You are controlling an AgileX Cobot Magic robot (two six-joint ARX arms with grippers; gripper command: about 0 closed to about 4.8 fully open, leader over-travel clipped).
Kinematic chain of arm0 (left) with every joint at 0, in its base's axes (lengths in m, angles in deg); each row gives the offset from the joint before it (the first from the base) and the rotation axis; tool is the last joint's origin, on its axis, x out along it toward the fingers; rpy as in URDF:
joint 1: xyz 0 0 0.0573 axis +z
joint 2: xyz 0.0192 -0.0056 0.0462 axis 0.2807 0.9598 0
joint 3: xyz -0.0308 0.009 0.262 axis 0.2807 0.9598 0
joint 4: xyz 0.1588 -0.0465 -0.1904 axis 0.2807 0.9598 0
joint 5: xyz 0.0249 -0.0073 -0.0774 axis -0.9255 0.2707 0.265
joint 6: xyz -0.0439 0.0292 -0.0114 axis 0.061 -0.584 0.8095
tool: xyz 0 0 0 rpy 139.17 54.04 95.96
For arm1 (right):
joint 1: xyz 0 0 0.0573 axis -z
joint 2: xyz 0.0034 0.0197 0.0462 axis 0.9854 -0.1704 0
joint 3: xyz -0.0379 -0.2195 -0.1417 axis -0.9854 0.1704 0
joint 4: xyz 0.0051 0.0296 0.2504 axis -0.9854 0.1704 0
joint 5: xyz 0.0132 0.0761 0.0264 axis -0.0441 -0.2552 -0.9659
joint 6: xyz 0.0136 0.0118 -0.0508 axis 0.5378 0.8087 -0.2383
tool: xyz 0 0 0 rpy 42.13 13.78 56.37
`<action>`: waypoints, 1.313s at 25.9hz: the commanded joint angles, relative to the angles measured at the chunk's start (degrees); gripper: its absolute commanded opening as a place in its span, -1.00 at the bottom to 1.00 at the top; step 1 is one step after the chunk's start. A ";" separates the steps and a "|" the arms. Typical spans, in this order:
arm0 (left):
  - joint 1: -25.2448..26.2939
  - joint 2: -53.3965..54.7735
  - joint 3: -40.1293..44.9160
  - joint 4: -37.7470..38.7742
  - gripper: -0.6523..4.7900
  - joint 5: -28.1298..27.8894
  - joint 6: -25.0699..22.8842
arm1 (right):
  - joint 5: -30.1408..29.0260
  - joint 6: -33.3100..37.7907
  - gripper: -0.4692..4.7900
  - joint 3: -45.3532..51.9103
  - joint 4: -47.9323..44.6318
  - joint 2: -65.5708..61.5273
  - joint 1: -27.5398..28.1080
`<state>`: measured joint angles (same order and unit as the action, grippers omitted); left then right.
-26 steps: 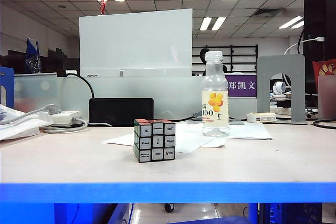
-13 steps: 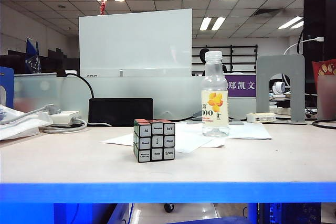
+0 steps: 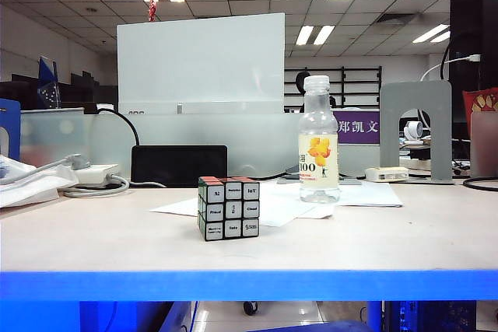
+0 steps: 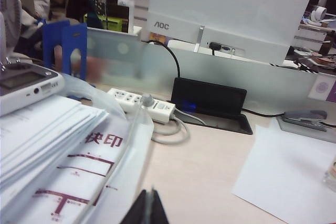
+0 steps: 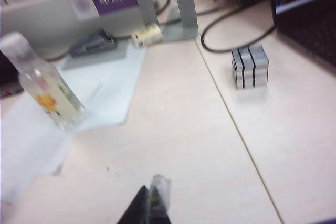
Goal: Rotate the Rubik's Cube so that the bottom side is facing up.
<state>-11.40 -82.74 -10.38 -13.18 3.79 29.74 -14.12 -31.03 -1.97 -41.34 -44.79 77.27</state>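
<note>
One boxy Rubik's Cube [image 3: 229,208] | left tool [image 4: 149,209], right tool [image 5: 150,203] closed

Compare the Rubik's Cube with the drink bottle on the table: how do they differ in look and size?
The Rubik's Cube is a short, opaque, black-framed block with printed words; the bottle is clear, round and about twice as tall. The cube sits nearer the table's front edge, the bottle farther back on white paper. Both stand upright, untouched.

Neither arm enters the exterior view; left gripper [image 4: 148,211] fingertips pressed together, hanging above bare tabletop, nothing between them, right gripper [image 5: 151,205] likewise pinched closed and empty, held above the table.
</note>
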 commanded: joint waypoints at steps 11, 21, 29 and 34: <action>0.00 -0.13 2.34 -3.93 -0.65 -0.70 -0.98 | 0.13 4.46 -0.79 10.25 -14.51 0.96 -0.02; 0.00 -0.13 2.36 -3.19 -0.65 -0.48 -0.98 | -4.20 -6.69 -0.79 10.45 -26.56 1.05 -0.02; 0.00 -0.13 2.36 -3.19 -0.65 -0.46 -0.98 | -4.20 -6.84 -0.79 10.43 -26.75 1.09 -0.02; 0.00 -0.13 2.36 -3.19 -0.65 -0.46 -0.98 | -4.20 -6.84 -0.79 10.40 -26.80 1.09 0.00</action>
<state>-11.40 -82.74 -7.95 -15.84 3.27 29.20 -18.21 -37.70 8.63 -67.00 -43.72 77.25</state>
